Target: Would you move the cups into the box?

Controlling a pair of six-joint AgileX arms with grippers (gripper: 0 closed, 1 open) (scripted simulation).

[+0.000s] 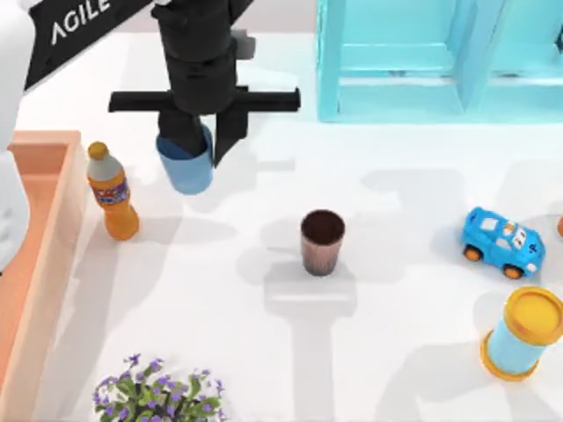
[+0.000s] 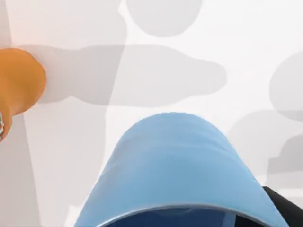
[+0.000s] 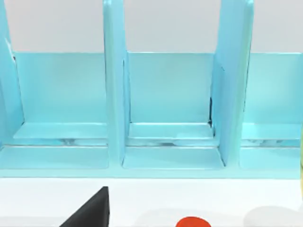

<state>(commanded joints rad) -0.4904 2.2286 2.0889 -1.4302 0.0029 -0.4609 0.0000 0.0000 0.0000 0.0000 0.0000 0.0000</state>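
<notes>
White table [image 1: 396, 352], top view: the left gripper [image 1: 201, 145] is clamped on the blue cup [image 1: 186, 165], held above the surface near the orange bottle [image 1: 112, 193]. The box [image 1: 48, 211] sits at the left edge, no cup visible inside. The brown cup [image 1: 322, 241] stands mid-table, untouched. The arm reads "AGILE". By my judgement, neither cup is delivered.

Left wrist view: blue cup [image 2: 180, 165] close up, over bare table.

Right wrist view: turquoise shelf [image 3: 165, 118]; I cannot tell the right gripper's state.
</notes>
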